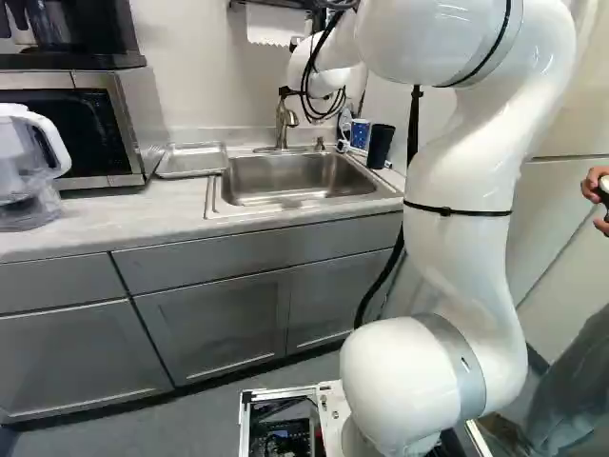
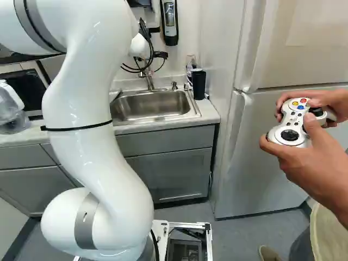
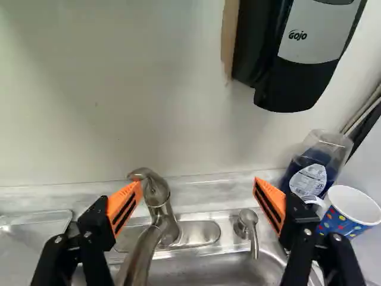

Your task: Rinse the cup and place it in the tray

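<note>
The black gripper (image 3: 198,190) stands open in the wrist view, its orange pads wide apart with nothing gripped; the white wrist hides it in the base views. Beyond and between the fingers is the faucet (image 3: 164,217). A white-and-blue dotted paper cup (image 3: 352,210) stands just outside one finger, beside the sink's small lever; it shows as a blue cup (image 1: 360,133) in the left base view. Next to it is a dark cup (image 1: 379,146). The metal tray (image 1: 192,159) lies on the counter at the other side of the sink (image 1: 295,179).
A blue soap bottle (image 3: 314,165) stands behind the paper cup, below a wall dispenser (image 3: 300,53). The microwave (image 1: 90,124) and water pitcher (image 1: 27,167) are left of the tray. At the right base view's right, a person's hands (image 2: 312,136) hold a controller before the fridge (image 2: 272,157).
</note>
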